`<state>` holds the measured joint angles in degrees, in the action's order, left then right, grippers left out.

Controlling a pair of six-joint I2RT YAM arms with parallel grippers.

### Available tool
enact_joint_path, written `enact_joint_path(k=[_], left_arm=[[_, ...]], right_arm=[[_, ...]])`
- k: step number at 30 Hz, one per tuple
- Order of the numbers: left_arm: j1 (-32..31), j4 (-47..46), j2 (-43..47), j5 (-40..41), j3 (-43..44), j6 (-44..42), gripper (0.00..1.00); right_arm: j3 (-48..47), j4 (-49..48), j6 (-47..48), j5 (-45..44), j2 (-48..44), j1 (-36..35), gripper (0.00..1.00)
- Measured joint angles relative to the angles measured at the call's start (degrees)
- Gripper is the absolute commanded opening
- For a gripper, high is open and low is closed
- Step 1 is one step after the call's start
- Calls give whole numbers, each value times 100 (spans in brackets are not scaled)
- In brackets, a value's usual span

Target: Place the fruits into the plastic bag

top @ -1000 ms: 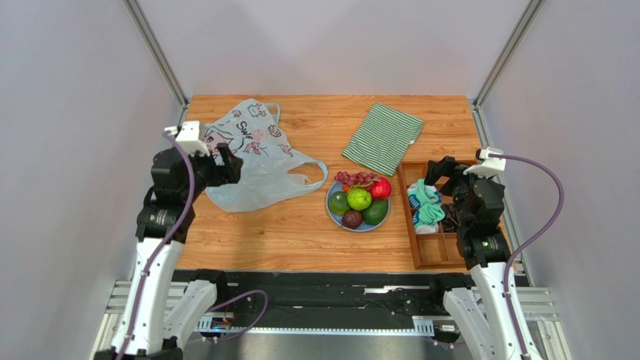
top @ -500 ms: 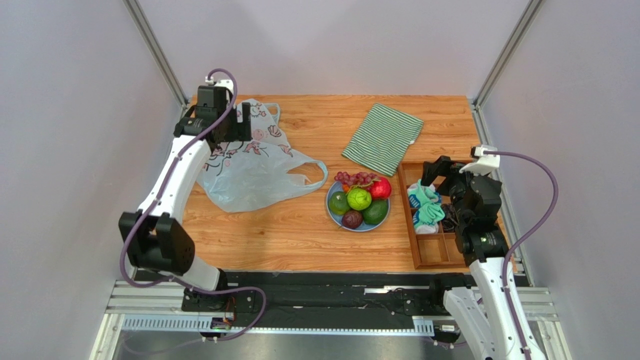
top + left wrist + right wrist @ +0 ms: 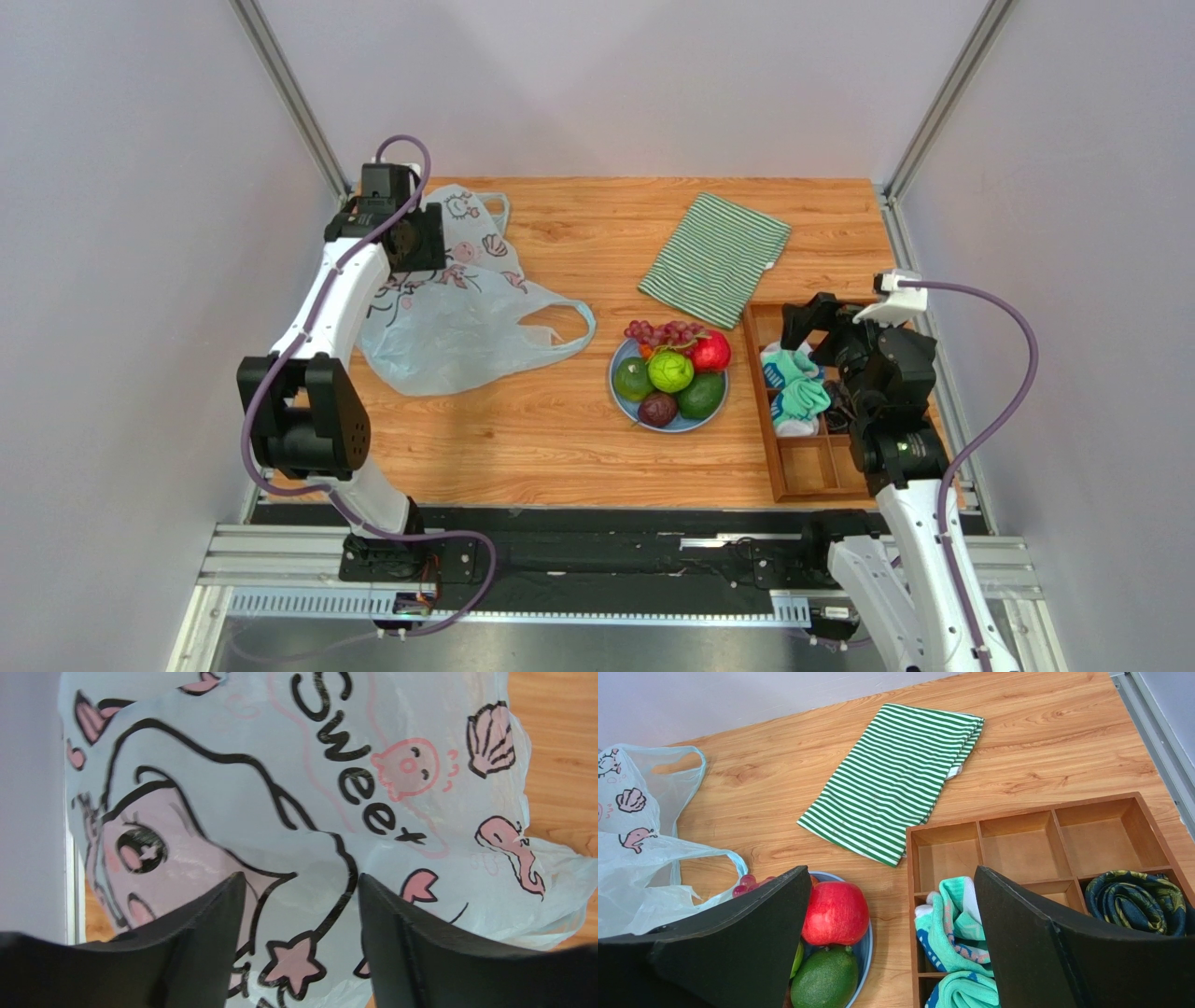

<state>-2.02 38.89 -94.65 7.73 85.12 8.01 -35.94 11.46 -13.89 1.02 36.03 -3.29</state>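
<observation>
Hovering over the plastic bag (image 3: 463,315), my left gripper (image 3: 418,241) has its two dark fingers spread wide with nothing between them, so it is released and empty. The bag lies flat and limp at about ten o'clock on the table (image 3: 561,448), its handles trailing toward the centre. I judge I am poised there because the mouth has to be pinched up and opened before anything can go in. The fruits are all heaped on the blue plate (image 3: 617,381), just past centre toward four o'clock and only just apart from the bag: grapes (image 3: 665,332) at the plate's twelve o'clock, a red apple (image 3: 711,352) at two, a bright green ball (image 3: 671,371) in the middle, dark green fruits (image 3: 634,378) at either side, and a dark purple one (image 3: 658,409) at six. My right gripper (image 3: 807,319) hangs open and empty at three o'clock, above the wooden tray (image 3: 814,476) that holds a teal cloth (image 3: 800,385), probably waiting near the plate for its turn. A green striped cloth (image 3: 716,258) lies at one o'clock. The overhead view alone shows the whole layout and the gap between bag and plate. My left wrist view shows only the bag's print, a cartoon girl and pink whales, with no handle or opening between the fingers. My right wrist view shows the apple close up and that the tray's far compartments are bare.
</observation>
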Motion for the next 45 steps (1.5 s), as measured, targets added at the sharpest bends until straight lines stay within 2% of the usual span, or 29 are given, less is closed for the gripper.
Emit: enact_joint_path(k=[2,4,6,7,9,13,19,23,26,29,32,37,41,45], left_arm=[[70,-20,-26,-170,-35,20,55],[107,-31,-101,-297,-39,20,44],[114,-50,-175,-382,-50,37,40],[118,-63,-210,-431,-68,31,33],[118,-55,-262,-507,-92,35,27],[127,-59,-330,-627,-118,28,0],[138,-133,-339,-1137,-170,9,0],[81,-289,-72,-1628,-568,9,0],[-90,-179,295,-1676,-802,-4,0],[-278,-105,636,-1698,-946,-11,0],[-391,7,1047,-1663,-1279,-85,0],[-376,243,1932,-1161,-1917,-199,0],[-363,304,2715,-863,-2280,-243,0],[-363,264,3309,-726,-2562,-267,0]], right_arm=[[0,0,0,20,0,0,91],[0,0,2,44,-2,0,91],[0,-2,0,59,-2,0,91],[0,0,0,63,-2,0,91],[0,0,0,74,-2,0,91],[0,0,0,125,-7,0,91],[0,0,4,293,-2,0,87],[-125,2,-4,817,229,-7,84],[-404,-4,-28,1226,634,-166,83],[-706,9,-24,1416,1102,-629,83],[-1056,74,50,1405,1635,-1438,83],[-1670,125,214,1340,2680,-2664,84],[-2173,55,306,1381,3633,-3314,84],[-2702,-223,181,1727,4583,-3654,85]])
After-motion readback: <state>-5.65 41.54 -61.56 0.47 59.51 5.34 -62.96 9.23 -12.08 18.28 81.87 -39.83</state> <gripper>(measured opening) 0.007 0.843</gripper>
